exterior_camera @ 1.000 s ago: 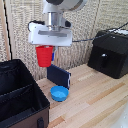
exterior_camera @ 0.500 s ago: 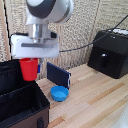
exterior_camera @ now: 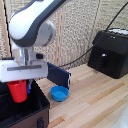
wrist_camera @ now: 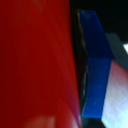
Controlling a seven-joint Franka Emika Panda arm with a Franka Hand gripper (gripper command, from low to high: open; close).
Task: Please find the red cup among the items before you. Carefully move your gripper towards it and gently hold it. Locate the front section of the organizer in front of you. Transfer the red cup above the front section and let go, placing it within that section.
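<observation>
The claw [exterior_camera: 20, 86] holds the red cup [exterior_camera: 18, 91] between its blue fingers [wrist_camera: 95, 65], upright, above the black organizer [exterior_camera: 22, 111] at the exterior view's left. A blue bowl [exterior_camera: 59, 93] lies on the worktop [exterior_camera: 95, 105] just right of it.

Perhaps a lab, wooden tabletop [exterior_camera: 95, 102], woven screen [exterior_camera: 82, 27] behind

A plain red cup [exterior_camera: 17, 91], a black organizer [exterior_camera: 30, 111], a blue bowl [exterior_camera: 59, 93], a pale wooden table [exterior_camera: 95, 102].
</observation>
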